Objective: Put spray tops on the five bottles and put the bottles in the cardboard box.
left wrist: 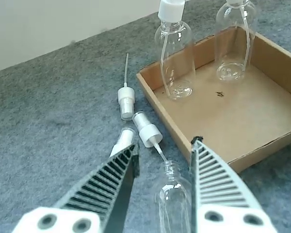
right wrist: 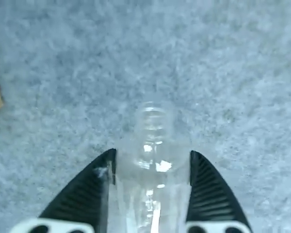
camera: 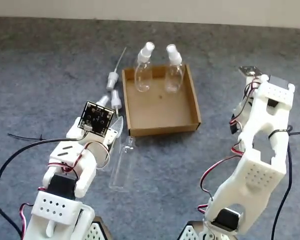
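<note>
A cardboard box [camera: 189,102] [left wrist: 262,58] lies on the grey carpet with two capped bottles [camera: 143,70] [camera: 174,70] standing at its far side. Three loose spray tops [left wrist: 126,99] [left wrist: 148,133] [left wrist: 123,141] lie just left of the box. An uncapped clear bottle [camera: 122,162] [left wrist: 172,194] lies on the carpet before the box's near left corner. My left gripper [left wrist: 162,155] [camera: 115,127] is open above its neck, one finger on each side. My right gripper [right wrist: 153,158] is closing on another uncapped clear bottle [right wrist: 153,131] on bare carpet.
The right arm [camera: 260,150] stands tall to the right of the box. A black cable [camera: 25,142] runs across the carpet at the left. A pale wall strip borders the far side of the carpet.
</note>
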Controlling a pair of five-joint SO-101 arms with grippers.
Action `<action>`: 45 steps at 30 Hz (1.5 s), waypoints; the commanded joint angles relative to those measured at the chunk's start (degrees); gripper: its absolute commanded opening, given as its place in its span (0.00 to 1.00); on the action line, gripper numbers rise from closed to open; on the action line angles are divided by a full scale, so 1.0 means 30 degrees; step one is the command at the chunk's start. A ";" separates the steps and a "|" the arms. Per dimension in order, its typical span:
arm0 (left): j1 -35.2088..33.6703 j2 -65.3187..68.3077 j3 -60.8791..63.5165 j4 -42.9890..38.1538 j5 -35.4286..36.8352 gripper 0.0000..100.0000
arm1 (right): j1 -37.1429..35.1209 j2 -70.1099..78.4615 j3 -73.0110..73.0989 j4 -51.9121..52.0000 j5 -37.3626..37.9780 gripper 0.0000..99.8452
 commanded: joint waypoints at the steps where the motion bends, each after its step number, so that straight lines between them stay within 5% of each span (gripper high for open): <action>1: -0.0249 -0.0073 -0.0161 -0.0469 0.0176 0.16 | 0.0249 -0.1949 -0.3502 0.1832 -0.1348 0.03; 9: -0.0308 -0.0073 -0.0308 -0.0469 0.0176 0.16 | -0.0571 -0.4352 -0.8923 0.5026 -0.3165 0.00; 14: -0.3092 0.0542 -0.2593 -0.0205 0.0205 0.16 | -0.0923 -0.5993 -0.9480 0.5582 -0.3575 0.00; 21: -0.5026 0.9392 -0.9949 0.5626 -0.0264 0.16 | -0.2330 -0.9568 -0.8894 0.5670 -0.4249 0.00; 31: -0.5260 2.3516 -2.4513 1.2366 -0.2755 0.16 | -0.6608 -1.6484 -0.0015 0.3678 -0.4220 0.00; 45: -0.4674 3.4505 -3.3597 1.3685 -0.3370 0.16 | -1.1502 -2.7033 1.5399 -0.2945 -0.4161 0.00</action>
